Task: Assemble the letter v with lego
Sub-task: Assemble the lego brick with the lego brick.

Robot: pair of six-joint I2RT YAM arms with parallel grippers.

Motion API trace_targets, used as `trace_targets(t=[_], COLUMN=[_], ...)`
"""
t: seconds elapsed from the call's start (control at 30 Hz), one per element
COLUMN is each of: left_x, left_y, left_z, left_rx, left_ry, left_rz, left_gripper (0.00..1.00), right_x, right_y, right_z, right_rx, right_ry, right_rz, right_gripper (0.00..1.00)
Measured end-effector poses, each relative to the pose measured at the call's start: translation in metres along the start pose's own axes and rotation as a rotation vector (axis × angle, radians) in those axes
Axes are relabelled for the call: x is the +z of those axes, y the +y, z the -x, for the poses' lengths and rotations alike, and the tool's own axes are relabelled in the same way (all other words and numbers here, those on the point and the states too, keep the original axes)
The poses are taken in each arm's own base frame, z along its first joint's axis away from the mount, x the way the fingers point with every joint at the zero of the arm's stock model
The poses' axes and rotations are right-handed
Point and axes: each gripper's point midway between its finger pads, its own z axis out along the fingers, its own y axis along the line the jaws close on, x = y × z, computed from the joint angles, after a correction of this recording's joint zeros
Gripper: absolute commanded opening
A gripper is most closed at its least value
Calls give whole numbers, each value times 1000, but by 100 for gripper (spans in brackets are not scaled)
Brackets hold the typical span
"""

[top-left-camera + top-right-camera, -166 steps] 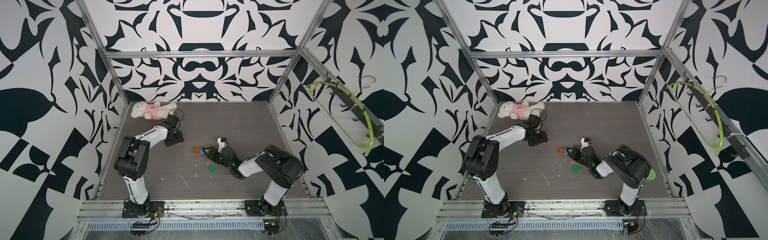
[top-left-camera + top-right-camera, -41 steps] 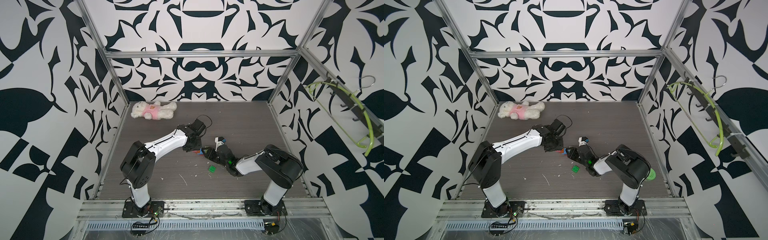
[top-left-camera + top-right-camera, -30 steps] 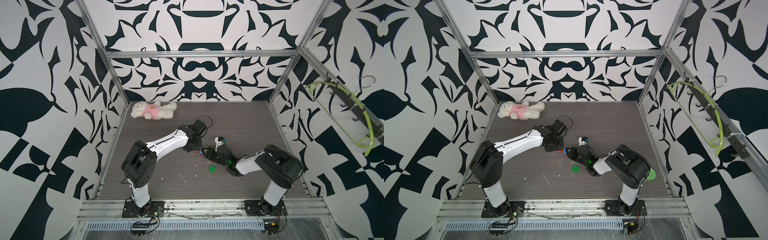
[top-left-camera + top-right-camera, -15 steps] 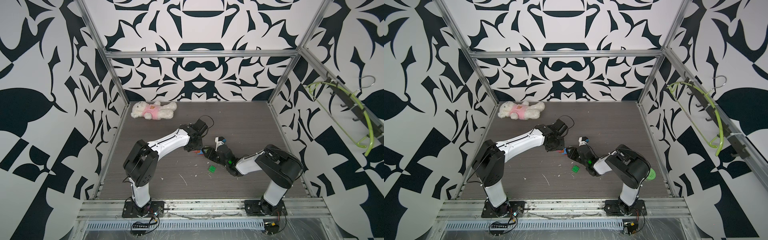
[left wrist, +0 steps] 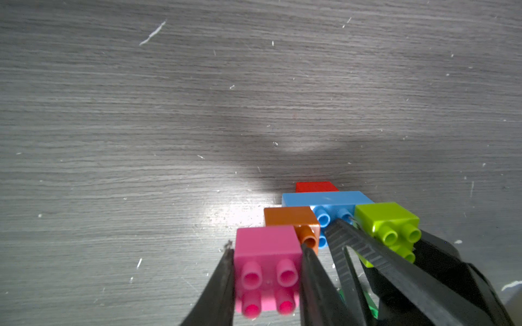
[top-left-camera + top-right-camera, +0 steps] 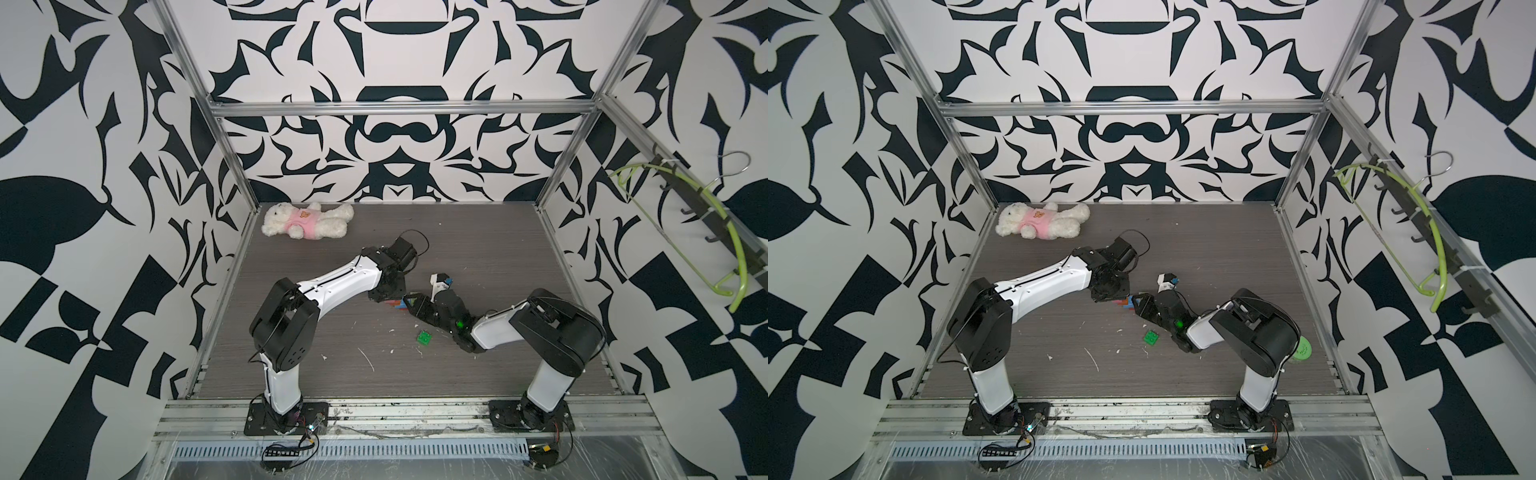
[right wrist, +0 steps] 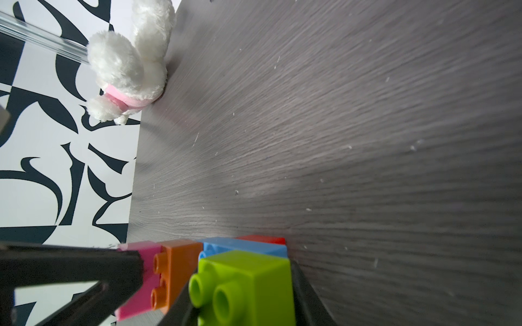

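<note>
Left fingers (image 5: pixel 315 285) clamp the pink brick (image 5: pixel 268 271); right fingers (image 7: pixel 308 304) clamp the lime brick (image 7: pixel 248 282). The letter v (image 6: pixel 401 304) lies mid-tabletop (image 6: pixel 478 249) between both arms. We judge it nearly built; one green brick (image 6: pixel 424 337) lies loose nearby.

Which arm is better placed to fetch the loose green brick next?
Right, probably. The green brick lies beside the right arm, just in front of the right hand; the left hand is beyond the chain, farther off. Both hands grip bricks.
</note>
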Motion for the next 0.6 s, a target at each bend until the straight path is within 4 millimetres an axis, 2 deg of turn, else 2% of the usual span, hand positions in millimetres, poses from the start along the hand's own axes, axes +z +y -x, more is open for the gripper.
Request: trace_targets(t=[0.23,0.3,0.6], left_x=[0,0,-1], left_y=[-1,-2,-7], left_z=[0,0,3], left_rx=[-4,-3,-1], left_ry=[-1,-1,-14], left_rz=[-3,-7,-27], left_gripper=[48,56,69], right_x=[0,0,0], right_y=[0,0,0], right_z=[0,-1,-1], right_rx=[2,4,10], right_ry=[1,3,4], right_rz=[1,2,2], right_gripper=[28,29,33])
